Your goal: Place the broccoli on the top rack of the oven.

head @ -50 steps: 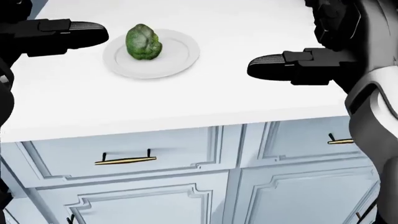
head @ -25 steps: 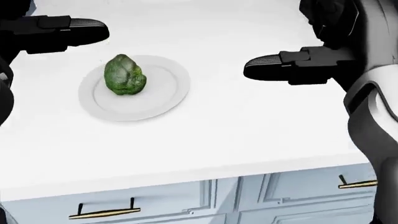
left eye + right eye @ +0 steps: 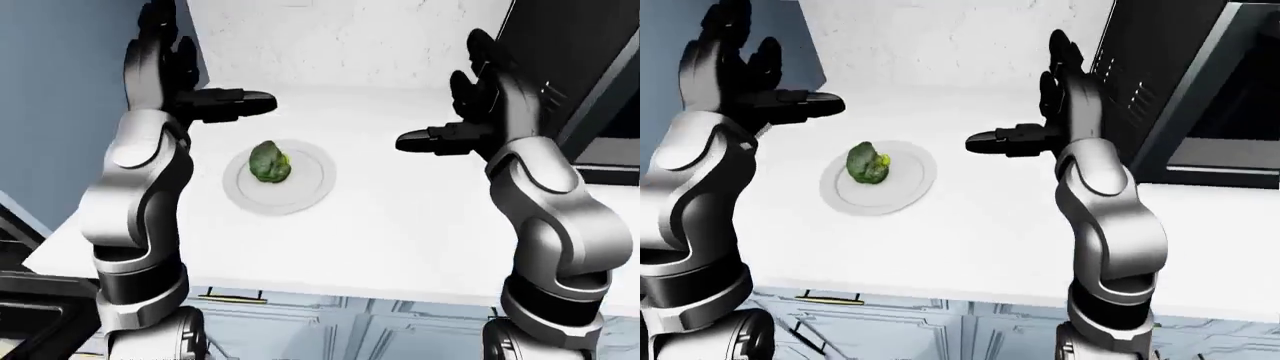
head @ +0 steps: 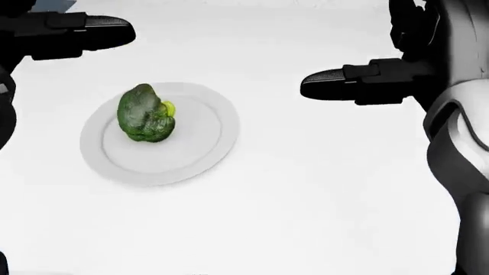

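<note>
No brand, label or lettering can be read anywhere here. The broccoli (image 4: 145, 114) lies on its side on a round white plate (image 4: 200, 150), toward the plate's left part in the head view, dark green with a paler yellow-green patch at its right edge. The plate rests on a white counter (image 4: 321, 195). The left hand (image 3: 175, 82) is raised above the counter at the upper left of the plate, its fingers spread and upright, one black finger (image 3: 235, 103) jutting level toward the right; it is released and touches nothing. The right hand (image 3: 1055, 112) stands well to the right of the plate, likewise spread and empty, with a black finger (image 3: 1005, 141) pointing left toward the broccoli. The head view looks almost straight down and gives only the counter top, the plate and the dark hands at its upper corners, with the grey right forearm down the right side. The two eye views take in more: both grey arms in full, a pale textured wall behind the counter, light cabinet fronts with a brass handle (image 3: 830, 298) below the edge, and, in the right-eye view, a dark oven (image 3: 1200, 97) at the upper right beside the right arm.
</note>
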`<state>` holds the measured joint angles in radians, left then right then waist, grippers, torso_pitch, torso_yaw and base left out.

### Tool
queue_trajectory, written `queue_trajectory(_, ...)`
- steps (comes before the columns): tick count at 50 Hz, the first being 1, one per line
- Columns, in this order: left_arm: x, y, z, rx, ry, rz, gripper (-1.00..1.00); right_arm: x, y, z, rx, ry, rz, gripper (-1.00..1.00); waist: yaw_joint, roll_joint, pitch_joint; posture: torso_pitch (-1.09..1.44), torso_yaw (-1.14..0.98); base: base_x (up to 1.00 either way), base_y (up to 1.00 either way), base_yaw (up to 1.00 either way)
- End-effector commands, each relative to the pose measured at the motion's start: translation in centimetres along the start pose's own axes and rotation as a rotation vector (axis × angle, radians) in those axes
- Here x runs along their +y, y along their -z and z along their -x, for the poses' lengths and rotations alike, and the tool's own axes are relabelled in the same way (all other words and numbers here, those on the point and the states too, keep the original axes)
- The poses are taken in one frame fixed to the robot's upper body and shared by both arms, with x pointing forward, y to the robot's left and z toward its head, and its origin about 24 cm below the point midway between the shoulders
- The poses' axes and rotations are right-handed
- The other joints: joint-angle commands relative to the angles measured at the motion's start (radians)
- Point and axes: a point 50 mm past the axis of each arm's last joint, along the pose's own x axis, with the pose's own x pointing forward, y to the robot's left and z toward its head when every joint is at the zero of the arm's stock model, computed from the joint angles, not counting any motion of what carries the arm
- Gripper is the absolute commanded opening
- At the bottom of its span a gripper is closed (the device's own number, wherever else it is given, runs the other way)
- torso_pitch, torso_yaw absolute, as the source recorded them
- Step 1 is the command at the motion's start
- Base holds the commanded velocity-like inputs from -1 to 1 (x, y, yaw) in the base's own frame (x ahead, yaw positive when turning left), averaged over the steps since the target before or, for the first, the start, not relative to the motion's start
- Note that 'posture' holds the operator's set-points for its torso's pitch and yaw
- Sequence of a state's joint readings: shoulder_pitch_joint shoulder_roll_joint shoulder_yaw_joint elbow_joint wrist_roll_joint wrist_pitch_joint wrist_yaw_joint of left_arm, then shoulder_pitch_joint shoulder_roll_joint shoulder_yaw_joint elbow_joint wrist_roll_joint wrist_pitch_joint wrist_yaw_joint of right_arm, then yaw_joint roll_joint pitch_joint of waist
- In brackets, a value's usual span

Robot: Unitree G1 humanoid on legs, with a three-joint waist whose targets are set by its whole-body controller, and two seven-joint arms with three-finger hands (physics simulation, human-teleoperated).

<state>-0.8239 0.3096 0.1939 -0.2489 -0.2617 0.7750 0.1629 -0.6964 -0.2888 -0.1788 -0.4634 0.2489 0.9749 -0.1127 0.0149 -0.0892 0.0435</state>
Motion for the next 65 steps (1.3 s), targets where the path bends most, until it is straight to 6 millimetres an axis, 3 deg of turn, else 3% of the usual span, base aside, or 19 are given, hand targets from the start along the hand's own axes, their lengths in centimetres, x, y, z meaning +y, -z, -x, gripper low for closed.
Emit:
queue_trajectory(1,-0.1,-0.5,0.0,-0.024,0.003,0.000,1.00,0.1,-0.8,0.0,-0.048,-0.003,0.002,1.00,0.003,-0.026,-0.039,0.00,0.00,0.00,0.00,1.00)
queue_trajectory(2,0.0,-0.6,0.0,-0.024,0.002,0.000,1.00,0.0,-0.7,0.0,-0.047,-0.003,0.005,1.00,-0.024,0.001,-0.022,0.00,0.00,0.00,0.88,0.00)
queue_trajectory(3,0.0,-0.6,0.0,-0.024,0.002,0.000,1.00,0.0,-0.7,-0.1,-0.047,0.000,0.010,1.00,-0.008,-0.013,-0.024,0.00,0.00,0.00,0.34,0.00)
queue_trajectory(7,-0.1,-0.5,0.0,-0.023,0.003,0.000,1.00,0.1,-0.7,0.0,-0.048,-0.002,0.020,1.00,-0.007,0.023,-0.010,0.00,0.00,0.00,0.00,0.00)
queue_trajectory(9,-0.1,-0.6,0.1,-0.023,0.003,-0.001,1.00,0.0,-0.8,0.0,-0.051,0.000,0.017,1.00,-0.002,0.049,-0.028,0.00,0.00,0.00,0.08,0.00)
queue_trajectory(11,-0.1,-0.6,0.1,-0.023,0.004,-0.001,1.00,-0.1,-0.9,0.1,-0.052,0.004,0.014,1.00,-0.003,0.062,-0.032,0.00,0.00,0.00,0.08,0.00)
queue_trajectory(13,-0.2,-0.4,0.0,-0.022,0.006,-0.003,1.00,-0.1,-0.8,0.0,-0.052,0.004,0.013,1.00,-0.017,0.079,-0.003,0.00,0.00,0.00,0.02,0.00)
queue_trajectory(15,-0.2,-0.4,0.0,-0.023,0.008,-0.002,1.00,0.0,-0.9,0.0,-0.052,0.001,0.012,1.00,-0.028,0.119,-0.006,0.00,0.00,0.00,0.00,0.00)
queue_trajectory(16,-0.1,-0.3,0.0,-0.022,0.007,-0.003,1.00,0.1,-0.9,0.0,-0.050,0.003,0.022,1.00,-0.034,0.150,-0.018,0.00,0.00,0.00,0.00,0.00)
queue_trajectory(18,-0.1,-0.4,0.0,-0.019,0.005,0.001,1.00,0.7,-1.2,0.0,-0.053,-0.014,0.042,1.00,-0.031,0.124,-0.006,0.00,0.00,0.00,0.00,0.00)
queue_trajectory(21,0.0,-0.4,-0.1,-0.022,0.003,0.008,1.00,1.6,-1.4,0.1,-0.060,-0.042,0.073,1.00,-0.022,0.098,-0.024,0.00,0.00,0.00,0.00,0.00)
queue_trajectory(23,0.1,-0.4,-0.1,-0.023,-0.002,0.011,1.00,1.8,-1.4,0.1,-0.061,-0.050,0.070,1.00,-0.018,0.082,-0.021,0.00,0.00,0.00,0.00,0.00)
queue_trajectory(32,0.6,-0.9,-0.2,-0.030,-0.015,0.023,1.00,4.6,-3.1,-1.3,-0.089,-0.111,0.098,1.00,-0.008,0.092,-0.027,0.00,0.00,0.00,0.00,0.00)
queue_trajectory(38,0.9,-1.1,-0.2,-0.033,-0.025,0.029,1.00,6.8,-2.6,-3.0,-0.055,-0.167,0.129,1.00,-0.012,0.106,-0.032,0.00,0.00,0.00,0.00,0.00)
queue_trajectory(50,1.1,-1.4,-0.1,-0.035,-0.032,0.031,1.00,10.4,-3.9,-3.7,-0.019,-0.303,0.181,1.00,-0.018,0.117,-0.028,0.00,0.00,0.00,0.00,0.00)
queue_trajectory(65,1.4,-1.4,-0.3,-0.036,-0.044,0.037,1.00,14.5,-2.5,-3.8,0.040,-0.466,0.314,1.00,-0.026,0.132,-0.025,0.00,0.00,0.00,0.00,0.00)
